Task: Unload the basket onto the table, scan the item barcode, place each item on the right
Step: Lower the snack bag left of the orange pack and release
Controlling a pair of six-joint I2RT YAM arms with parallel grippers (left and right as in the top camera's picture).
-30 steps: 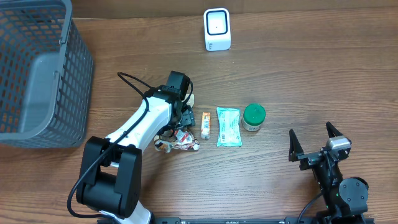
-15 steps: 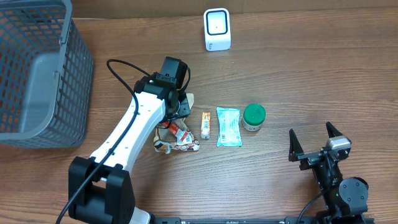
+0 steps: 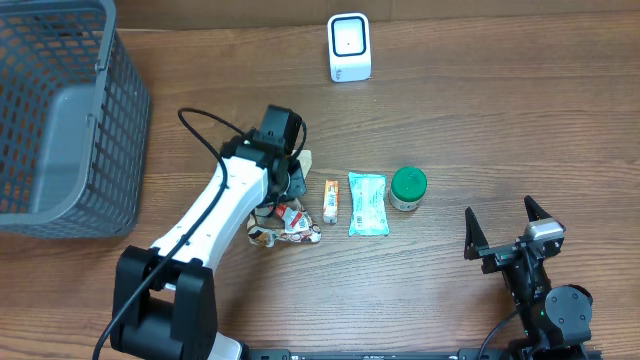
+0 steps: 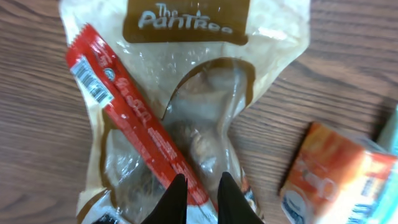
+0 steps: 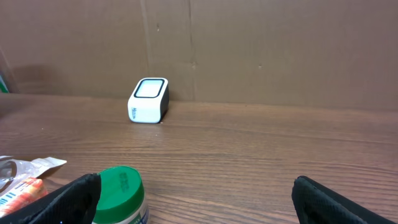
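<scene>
Barely begun — packet not yet gripped, nothing scanned

Hovering over a crinkled clear-and-tan plastic snack packet (image 4: 205, 93) with the left tool (image 4: 200, 190), jaws pressed nearly together on nothing. Lying flat on the brown wooden tabletop (image 3: 480, 120), left of the row of other goods, well apart from the small white box-shaped scanner (image 3: 349, 46) at the far edge. Not yet lifted, by the look of it; left to do — gripping, raising, carrying over, turning the code to the window. Glossy, wrinkled, see-through over lumpy contents; crossed by a red strip (image 4: 130, 130) bearing a white barcode label (image 4: 90, 81), face up. Parked off to the right with fingers spread wide and nothing between them, the right tool (image 3: 500, 215).
</scene>
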